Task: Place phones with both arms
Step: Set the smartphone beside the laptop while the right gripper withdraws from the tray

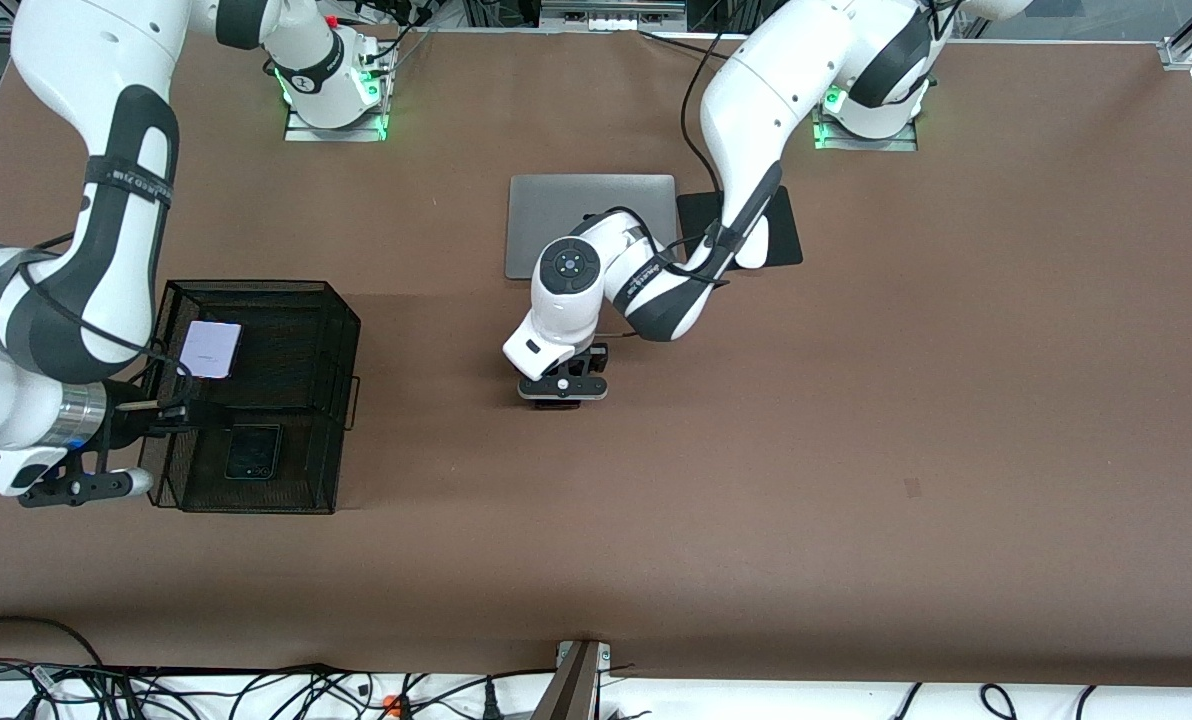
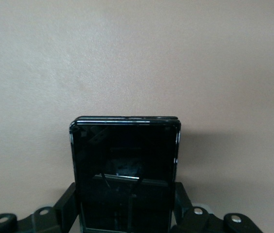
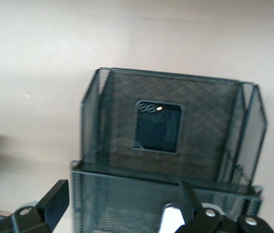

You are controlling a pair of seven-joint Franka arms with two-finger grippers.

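My left gripper [image 1: 561, 392] is low over the middle of the table, shut on the long slim black phone [image 2: 125, 167]. Its fingers [image 2: 66, 204] press the phone's two long edges. A black mesh basket [image 1: 341, 330] stands toward the right arm's end of the table. In it lie a pale lavender-white phone [image 1: 211, 349] and, nearer the front camera, a small squarish black phone [image 1: 253, 451]. The right wrist view shows that black phone [image 3: 158, 126] on the basket's floor. My right gripper [image 1: 86, 487] hangs open and empty over the basket's outer edge.
A closed silver laptop [image 1: 591, 205] lies beside a black mouse pad [image 1: 781, 225], both farther from the front camera than the left gripper and partly covered by the left arm. Cables run along the table's front edge [image 1: 256, 690].
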